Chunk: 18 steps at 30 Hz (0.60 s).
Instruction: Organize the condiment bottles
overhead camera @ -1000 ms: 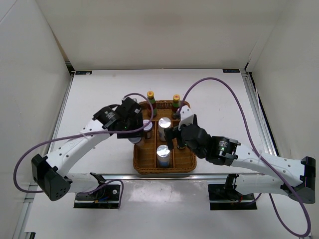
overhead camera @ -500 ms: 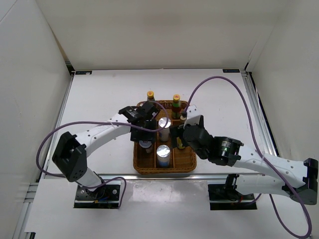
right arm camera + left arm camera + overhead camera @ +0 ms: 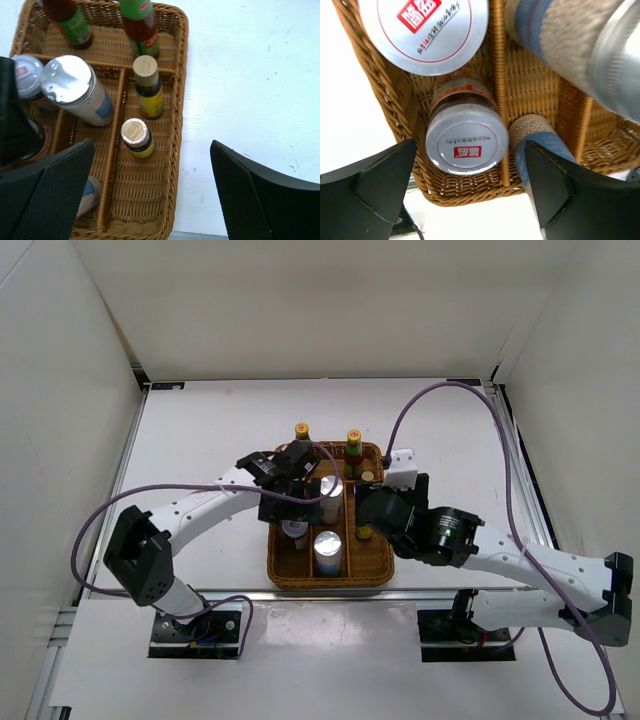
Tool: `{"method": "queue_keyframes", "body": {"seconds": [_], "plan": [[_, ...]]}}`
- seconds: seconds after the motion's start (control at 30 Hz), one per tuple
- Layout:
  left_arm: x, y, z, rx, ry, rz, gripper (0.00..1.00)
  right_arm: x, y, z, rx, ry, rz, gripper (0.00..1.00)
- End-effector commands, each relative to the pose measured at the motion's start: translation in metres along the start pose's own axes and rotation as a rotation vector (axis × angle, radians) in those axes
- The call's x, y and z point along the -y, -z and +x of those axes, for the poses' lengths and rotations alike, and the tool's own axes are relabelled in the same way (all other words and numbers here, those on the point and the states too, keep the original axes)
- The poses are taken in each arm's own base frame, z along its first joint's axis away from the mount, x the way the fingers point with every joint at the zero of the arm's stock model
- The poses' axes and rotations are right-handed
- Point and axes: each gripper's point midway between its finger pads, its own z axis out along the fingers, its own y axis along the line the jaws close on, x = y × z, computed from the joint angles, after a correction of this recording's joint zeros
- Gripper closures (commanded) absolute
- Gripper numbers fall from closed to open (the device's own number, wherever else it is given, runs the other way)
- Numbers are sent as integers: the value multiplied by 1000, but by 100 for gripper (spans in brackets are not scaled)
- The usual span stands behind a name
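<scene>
All the condiment bottles stand in the brown wicker tray point(image 3: 375, 562). Two tall yellow-capped sauce bottles point(image 3: 302, 432) point(image 3: 353, 440) are in the far compartment. They also show in the right wrist view point(image 3: 70, 22) point(image 3: 142, 30). Two small dark yellow-labelled bottles point(image 3: 149, 87) point(image 3: 136, 137) stand in the right column. Silver-lidded jars point(image 3: 330, 490) point(image 3: 327, 545) fill the middle, and two more point(image 3: 466, 145) point(image 3: 422, 30) the left column. My left gripper point(image 3: 290, 502) point(image 3: 470, 195) is open above the near left jar. My right gripper point(image 3: 366, 508) point(image 3: 150, 197) is open and empty above the right column.
The white table point(image 3: 200, 440) surrounds the tray, with white walls on three sides. My two arms meet over the tray from left and right. Purple cables point(image 3: 440, 400) loop above the arms. The tray's right rim point(image 3: 180, 100) borders bare table.
My left gripper has come down lower over the tray's left column. My right gripper has drawn back to the right, leaving the near small bottle standing free.
</scene>
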Motion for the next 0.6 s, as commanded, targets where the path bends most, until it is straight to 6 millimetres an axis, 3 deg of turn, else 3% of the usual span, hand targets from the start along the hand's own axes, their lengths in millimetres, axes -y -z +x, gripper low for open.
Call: {"method": "queue_keyframes", "body": {"seconds": [0.0, 0.03, 0.1, 0.23, 0.27, 0.4, 0.47, 0.57], "plan": [[4, 41, -39, 162, 26, 47, 0, 14, 1, -13, 26, -38, 119, 1], [-1, 44, -38, 160, 26, 25, 0, 13, 2, -20, 36, -48, 127, 1], [-13, 70, -56, 264, 51, -13, 0, 15, 1, -17, 17, -40, 158, 1], [-57, 119, -78, 505, 118, -147, 0, 22, 1, -19, 24, -50, 219, 1], [-66, 138, -78, 570, 151, -144, 0, 22, 0, -17, 17, -43, 227, 1], [-110, 169, -75, 717, 243, -235, 0, 29, 4, -21, 32, -71, 244, 1], [-131, 172, -72, 778, 263, -299, 0, 33, 5, -22, 46, -72, 253, 1], [-163, 194, -67, 911, 310, -358, 0, 47, 10, -32, 97, -37, 285, 1]]}}
